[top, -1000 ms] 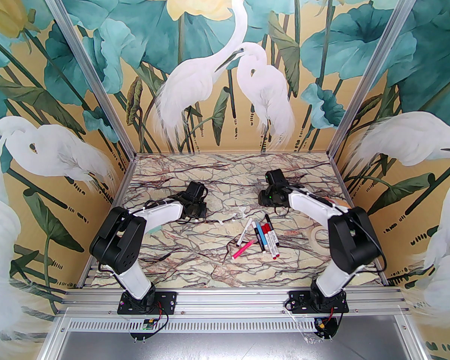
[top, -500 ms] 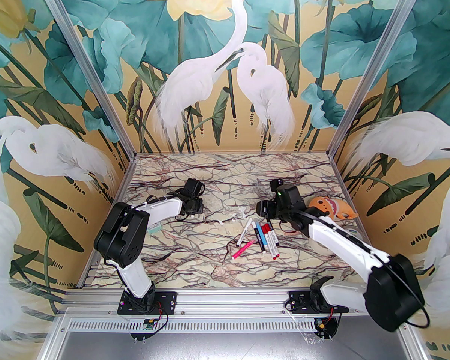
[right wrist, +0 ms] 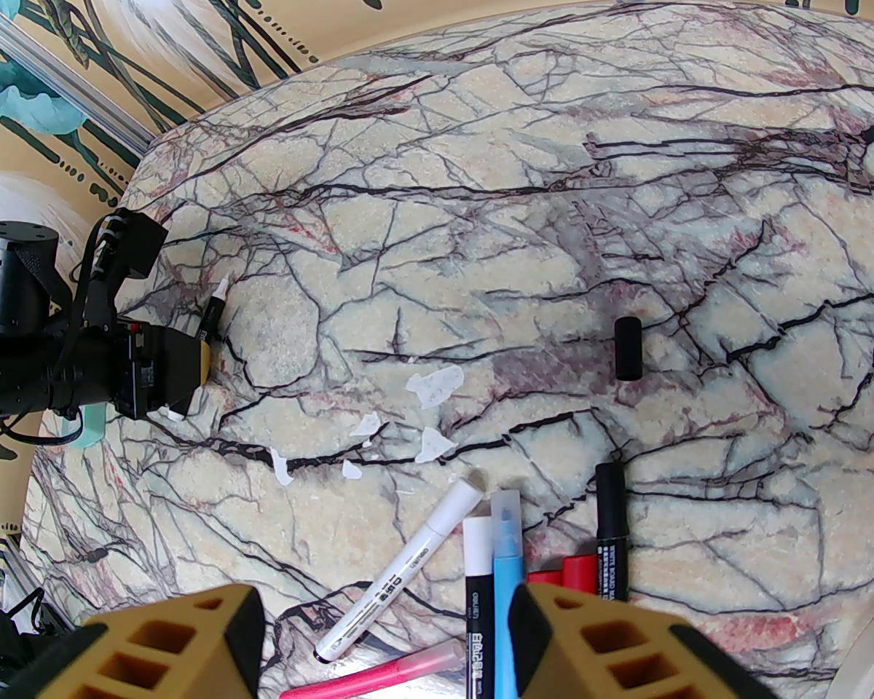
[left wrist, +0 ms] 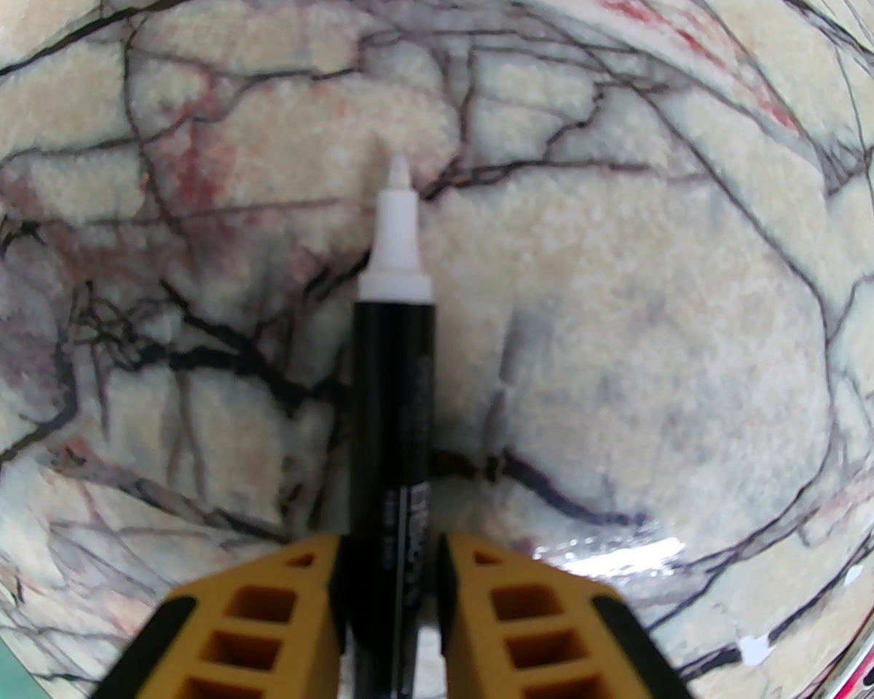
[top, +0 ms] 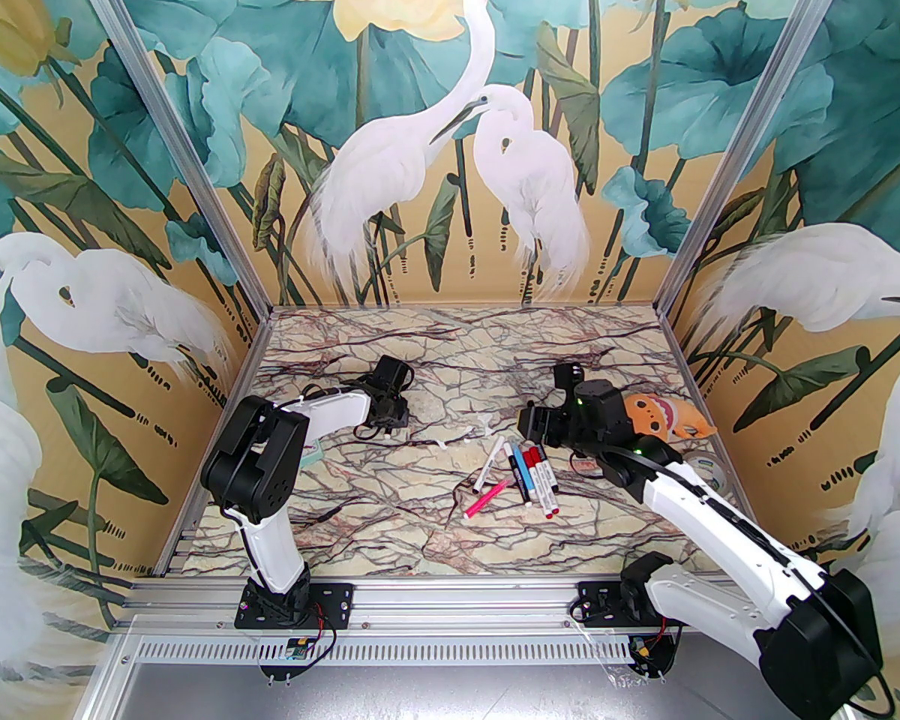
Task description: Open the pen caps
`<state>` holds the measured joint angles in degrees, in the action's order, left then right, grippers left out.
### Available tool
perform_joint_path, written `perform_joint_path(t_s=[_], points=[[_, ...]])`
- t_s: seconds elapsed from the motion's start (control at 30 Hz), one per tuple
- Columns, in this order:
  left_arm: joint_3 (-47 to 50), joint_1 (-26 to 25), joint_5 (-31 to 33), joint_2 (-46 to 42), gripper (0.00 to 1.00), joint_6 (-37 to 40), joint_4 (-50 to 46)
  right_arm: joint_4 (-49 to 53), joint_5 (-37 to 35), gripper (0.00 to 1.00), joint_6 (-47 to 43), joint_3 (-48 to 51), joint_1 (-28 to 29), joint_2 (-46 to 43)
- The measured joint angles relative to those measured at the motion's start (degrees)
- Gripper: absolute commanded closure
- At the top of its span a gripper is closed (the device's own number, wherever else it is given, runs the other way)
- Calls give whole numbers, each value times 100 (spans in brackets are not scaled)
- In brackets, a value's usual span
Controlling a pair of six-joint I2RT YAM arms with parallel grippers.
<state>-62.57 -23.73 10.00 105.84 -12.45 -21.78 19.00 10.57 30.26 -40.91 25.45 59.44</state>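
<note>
Top external view: two arms reach over a marble-patterned table (top: pixel 390 529) walled by painted egrets and lotus leaves. The left gripper (top: pixel 385 418) sits low at centre-left, well apart from the pens (top: pixel 531 477), which lie in a loose bunch right of centre, most with their long axes running near to far. The right gripper (top: pixel 531 426) hangs just beyond that bunch and is clearly the nearer arm. An orange plush toy (top: pixel 656 415) and a tape roll (top: pixel 709 469) lie to its right. Left wrist view: an uncapped black pen (left wrist: pixel 392 419), white nib pointing away, lies straight between the yellow fingers (left wrist: pixel 320 594), which pinch it. Right wrist view: the right gripper's fingers are spread wide with nothing between them, and the capped pens lie just below and ahead, lengthwise to the camera. A lone black cap (right wrist: pixel 628 347) lies on the table beyond them, with white scraps (right wrist: pixel 433 384) off to its left. The likely next move is the right gripper dropping onto a capped pen.
</note>
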Motion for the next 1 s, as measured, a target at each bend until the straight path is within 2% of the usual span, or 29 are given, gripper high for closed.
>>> perform_joint_path(t_s=[0.47,0.7,0.8,1.0], points=[[-59,0,-74,-15,61,-170,-229,197,0,37,-2,101,0,-372],[-15,-55,-382,-640,57,-389,-509,474,4,37,-2,101,2,-774],[-2,-236,-476,-1023,55,-490,-734,619,22,36,-4,103,11,-955],[-4,-920,-778,-1449,50,-654,-1106,1051,70,36,-4,101,11,-1303]])
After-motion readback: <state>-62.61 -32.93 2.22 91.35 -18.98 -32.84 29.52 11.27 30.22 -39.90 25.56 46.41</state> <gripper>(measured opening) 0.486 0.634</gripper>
